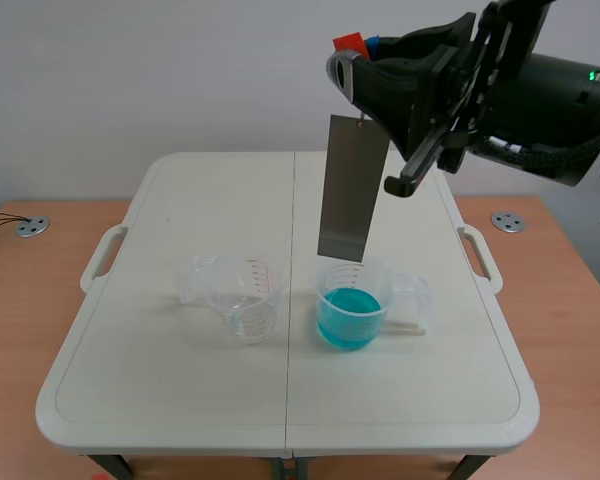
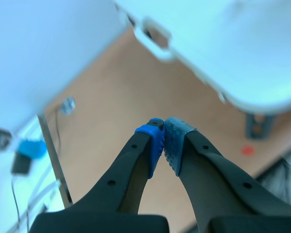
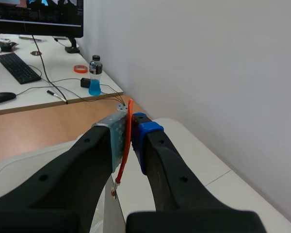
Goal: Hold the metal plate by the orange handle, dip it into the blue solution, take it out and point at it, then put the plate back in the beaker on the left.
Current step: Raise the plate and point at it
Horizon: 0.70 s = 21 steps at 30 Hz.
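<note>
Right fingers [image 3: 148, 133] pinch orange handle [image 3: 127, 141]; plate [image 1: 350, 190] edge above blue beaker [image 1: 352, 300]; left fingers [image 2: 153, 145] clenched.

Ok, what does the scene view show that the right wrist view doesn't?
Only the scene view: the full metal plate hanging just above the beaker of blue solution, with the clear beaker to its left.
Only the right wrist view: a close look at the pads pinching the handle, plus a desk with a keyboard, a mouse and a bottle of blue liquid.
Both: the right gripper shut on the orange handle, and the white table.
</note>
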{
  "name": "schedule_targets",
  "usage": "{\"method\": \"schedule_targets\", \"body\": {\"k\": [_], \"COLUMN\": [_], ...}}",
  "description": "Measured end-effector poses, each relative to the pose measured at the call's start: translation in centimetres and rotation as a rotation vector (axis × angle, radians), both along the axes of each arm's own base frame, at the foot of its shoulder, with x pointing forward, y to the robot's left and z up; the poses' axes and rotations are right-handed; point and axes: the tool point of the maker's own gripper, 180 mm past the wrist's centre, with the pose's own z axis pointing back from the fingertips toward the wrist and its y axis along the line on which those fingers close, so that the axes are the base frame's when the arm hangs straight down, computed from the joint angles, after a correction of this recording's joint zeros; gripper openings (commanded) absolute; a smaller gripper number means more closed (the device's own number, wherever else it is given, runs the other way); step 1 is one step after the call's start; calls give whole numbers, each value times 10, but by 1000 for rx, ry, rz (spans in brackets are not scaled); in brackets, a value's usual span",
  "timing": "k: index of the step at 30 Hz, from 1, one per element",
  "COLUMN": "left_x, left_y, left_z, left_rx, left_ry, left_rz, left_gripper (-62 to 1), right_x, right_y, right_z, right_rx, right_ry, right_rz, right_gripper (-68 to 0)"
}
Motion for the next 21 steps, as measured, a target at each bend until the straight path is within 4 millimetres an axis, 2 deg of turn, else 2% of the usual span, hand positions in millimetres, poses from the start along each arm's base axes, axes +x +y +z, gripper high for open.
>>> {"method": "schedule_targets", "body": {"k": [4, 6, 12, 21], "left_x": [32, 43, 64, 98], "left_y": [-20, -36, -93, -178], "left_z": [19, 21, 5, -22], "left_rx": [-23, -49, -124, -226], "left_ry": [-103, -112, -85, -41], "left_rz": [-53, -97, -250, -316], "left_gripper": [-593, -592, -593, -593], "right_x": [3, 3, 3, 3], "right_y": [-5, -5, -5, -5], "right_z": [2, 2, 1, 1], "right_rx": [0, 0, -3, -7], "right_ry": [-7, -6, -5, -2], "right_rz": [-17, -16, -17, -18], "right_gripper": [-662, -662, -662, -662]}}
